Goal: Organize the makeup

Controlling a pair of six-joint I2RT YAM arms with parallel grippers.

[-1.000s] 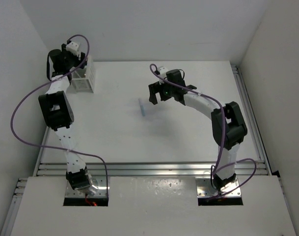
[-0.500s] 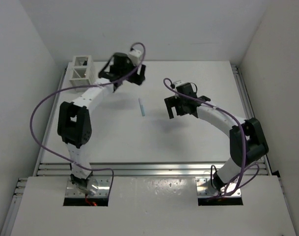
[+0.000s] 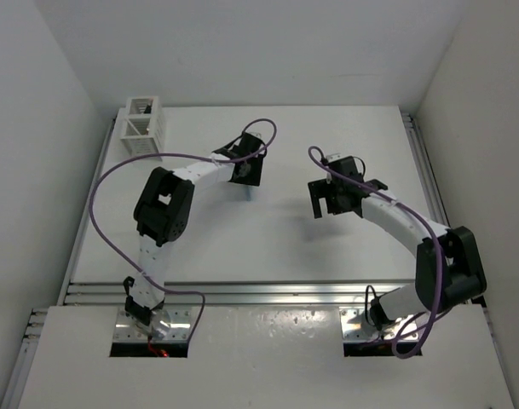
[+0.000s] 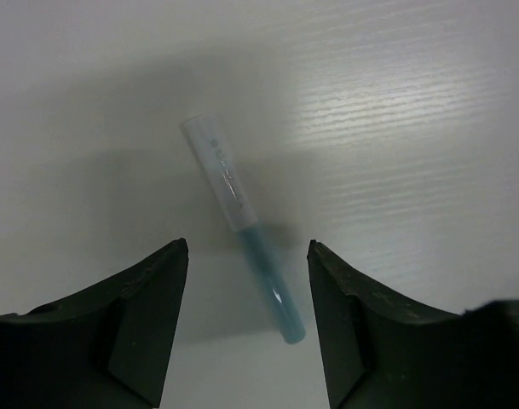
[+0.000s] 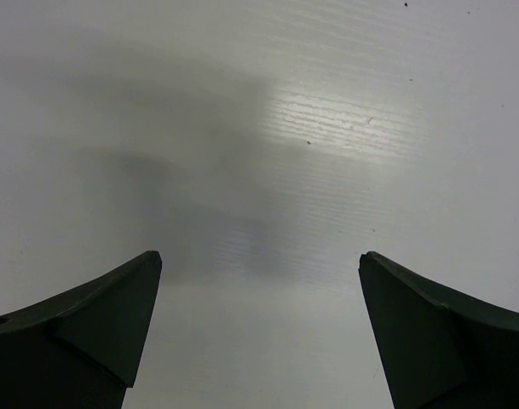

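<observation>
The blue stick [image 4: 242, 223] lies slanted on the table [image 4: 429, 111], between the spread fingers of the left gripper [image 4: 246, 245], untouched, I think. Squeezing could roll it away. The right gripper [image 5: 259, 256] is spread wide, empty.

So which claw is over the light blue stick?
The left claw: the light blue stick lies on the table between its open fingers. The right claw has only table beneath it.

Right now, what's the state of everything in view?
left gripper: open, straddling the light blue stick.
light blue stick: lying flat on the table, not gripped.
right gripper: open, empty.
white slatted box: upright, far left corner; contents not visible.
</observation>
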